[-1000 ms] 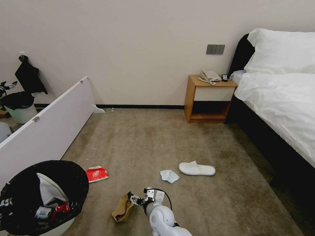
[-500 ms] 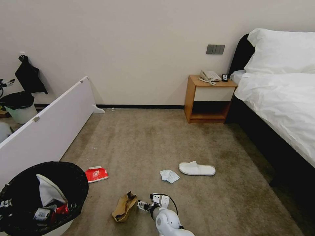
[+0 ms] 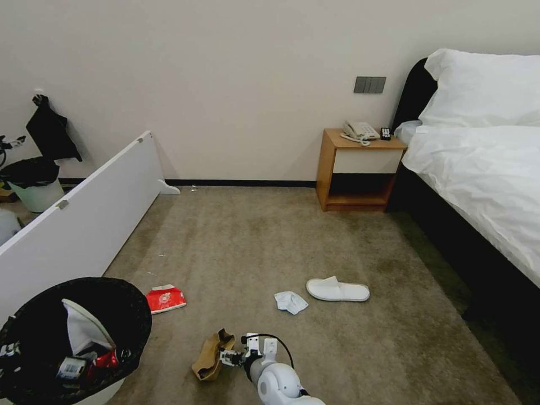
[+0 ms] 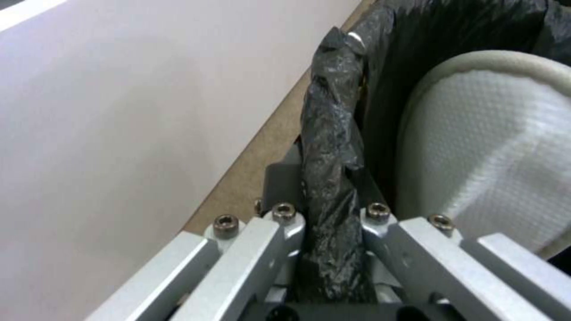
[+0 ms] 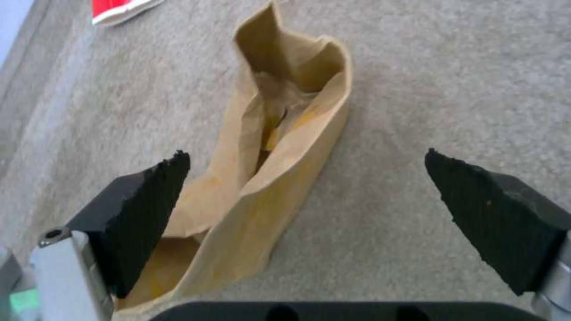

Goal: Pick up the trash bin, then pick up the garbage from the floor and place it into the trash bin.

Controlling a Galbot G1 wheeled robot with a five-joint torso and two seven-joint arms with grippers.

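The trash bin (image 3: 132, 315), lined with a black bag, hangs at the lower left of the head view with a white slipper (image 3: 84, 332) and a red can inside. My left gripper (image 4: 330, 223) is shut on its bag-covered rim (image 4: 333, 147). My right gripper (image 3: 228, 357) is open low over the floor (image 3: 270, 242). Its black pads (image 5: 149, 209) stand on either side of the crumpled brown paper bag (image 5: 267, 178), which lies on the carpet. Farther off lie a red-white packet (image 3: 166, 298), a pale-blue tissue (image 3: 291, 302) and another white slipper (image 3: 337, 290).
A long white board (image 3: 84, 225) leans along the left. Beyond it stands a second bin (image 3: 34, 183) with a black liner. A wooden nightstand (image 3: 360, 169) with a phone is against the far wall. The bed (image 3: 478, 185) fills the right side.
My right gripper sank lower, drew back away from the paper bag, then moved in over it again. The bin and the litter have not moved.
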